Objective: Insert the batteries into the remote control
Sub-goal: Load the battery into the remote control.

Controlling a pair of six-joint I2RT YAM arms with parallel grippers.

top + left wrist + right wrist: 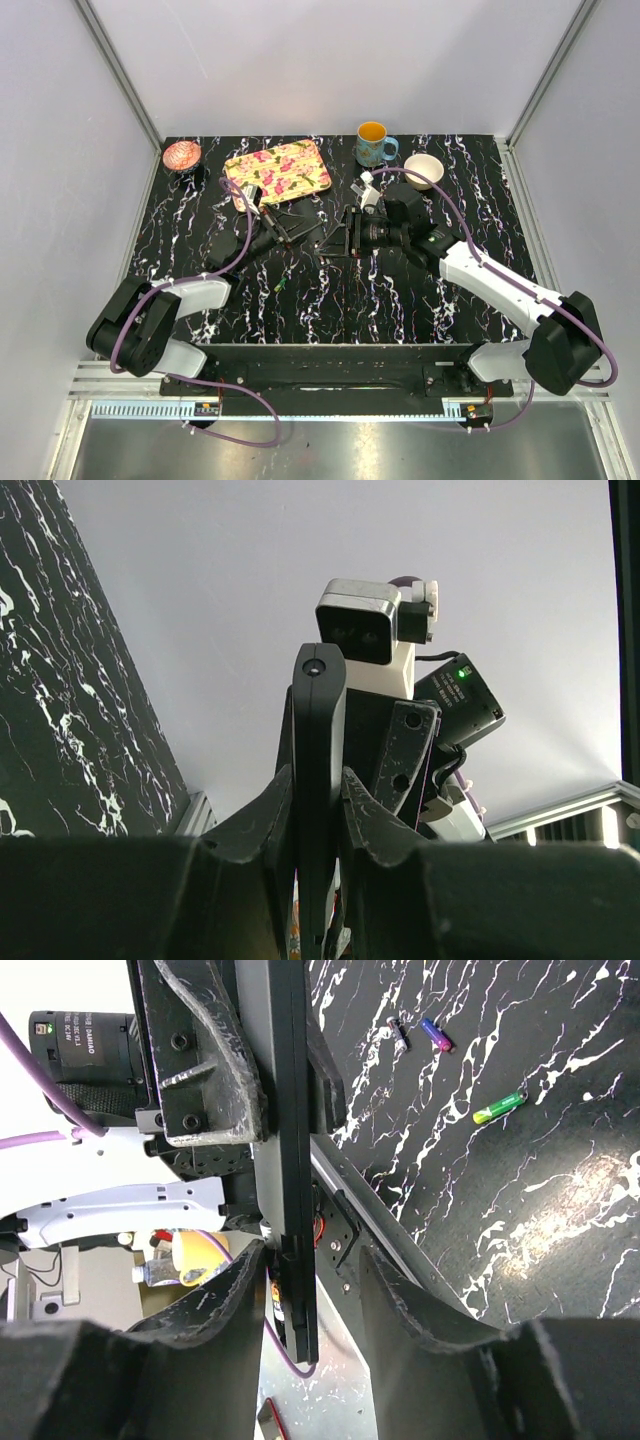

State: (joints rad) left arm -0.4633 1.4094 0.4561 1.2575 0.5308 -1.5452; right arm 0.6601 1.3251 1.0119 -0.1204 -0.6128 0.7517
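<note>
Black marbled table point(300, 300) is shown from above, with both arms' tips close together over its middle. At the left wrist, the remote point(318, 780) is pinched by the left jaws. At the right wrist, the right jaws are spread around the remote, with a gap seen on one side. A green-yellow battery point(498, 1108) and two more batteries point(434, 1034) lie on the table beyond.
</note>
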